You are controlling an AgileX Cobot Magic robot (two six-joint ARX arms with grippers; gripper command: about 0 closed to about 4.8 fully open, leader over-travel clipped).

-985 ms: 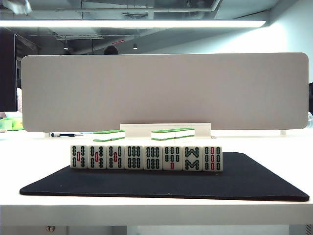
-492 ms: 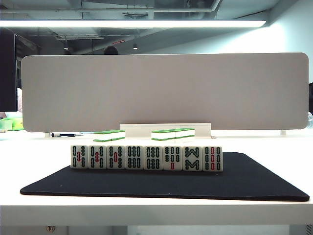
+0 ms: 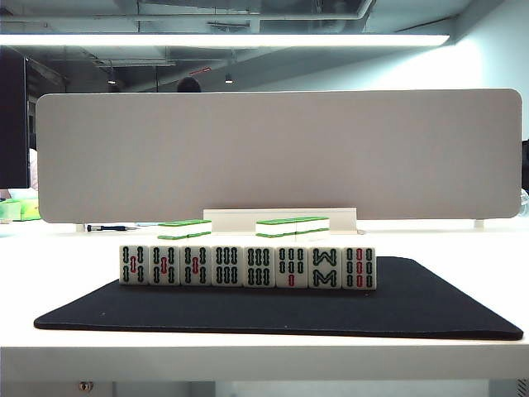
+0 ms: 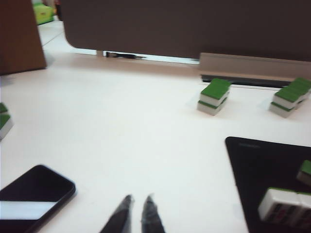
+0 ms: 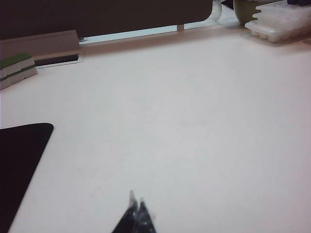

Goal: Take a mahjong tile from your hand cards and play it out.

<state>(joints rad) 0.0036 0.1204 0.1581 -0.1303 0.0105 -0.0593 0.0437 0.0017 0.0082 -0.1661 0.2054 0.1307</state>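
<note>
- Exterior view: a blurred pale shape has left the top left corner. The hand cards (image 3: 247, 266) stand in the same upright row on the black mat (image 3: 430, 306), eight faces showing, all bamboo marks plus the zigzag one.
- No bird-faced mahjong tile shows in this row or anywhere on the tabletop (image 3: 248, 356) from here. No arm or gripper is in view. Green-backed tiles (image 3: 183, 227) lie behind the row, untouched.
- Judgement: an unchanged row with both arms clear reads as the play already made, or at least no pick under way.
- Left wrist view: the left gripper (image 4: 137, 213) hangs over bare tabletop beside a phone (image 4: 34, 191), well off the mat. Its tips are almost together with a slim gap and nothing between them; I cannot tell if it is fully clenched.
- The row's end (image 4: 284, 206) sits at the frame corner. A lone green-backed tile (image 4: 306, 170) lies just beyond it on the mat, face hidden; I cannot tell if it is the mahjong tile.
- Right wrist view: the right gripper (image 5: 136, 208) is clenched and empty, over bare tabletop, apart from the mat corner.
</note>
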